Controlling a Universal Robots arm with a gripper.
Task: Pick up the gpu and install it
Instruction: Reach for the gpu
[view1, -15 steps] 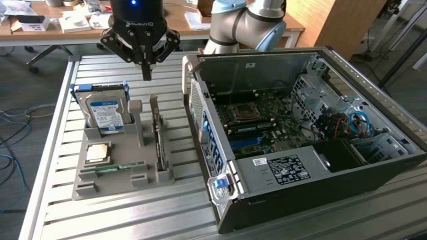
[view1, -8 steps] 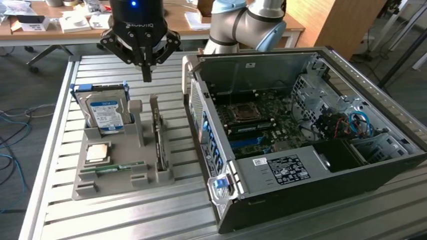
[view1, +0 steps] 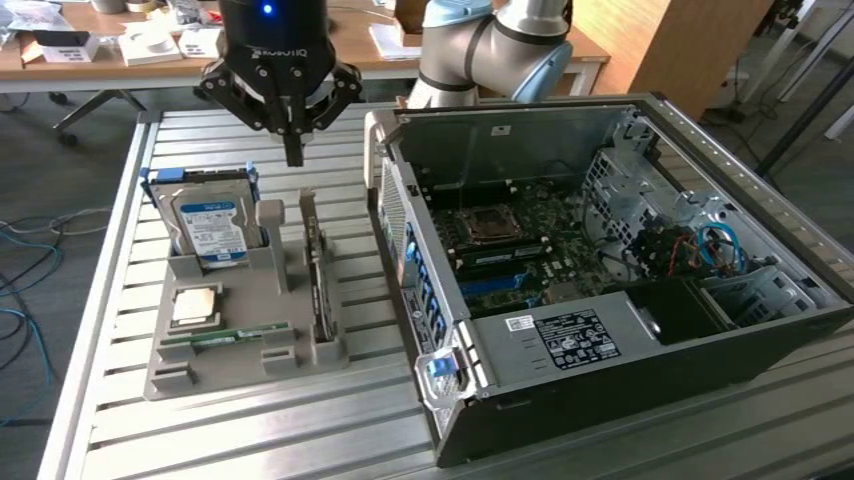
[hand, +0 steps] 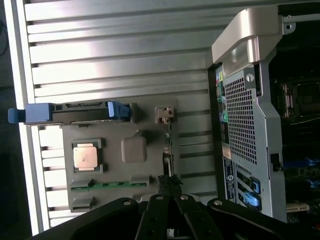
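The tool (view1: 294, 150) hangs above the gray tray (view1: 220, 378). Its fingers are pinched tight together and hold nothing. The gpu (view1: 318, 285) stands on its thin edge in a slot of the tray, below the tool and not touching it. The tray lies on the metal table (view1: 240, 435), and a hard drive (view1: 214, 225) stands in the tray too.

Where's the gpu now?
In the exterior view, the gpu stands on edge in the gray tray, with the hard drive to the exterior view's left and the computer case to its right.
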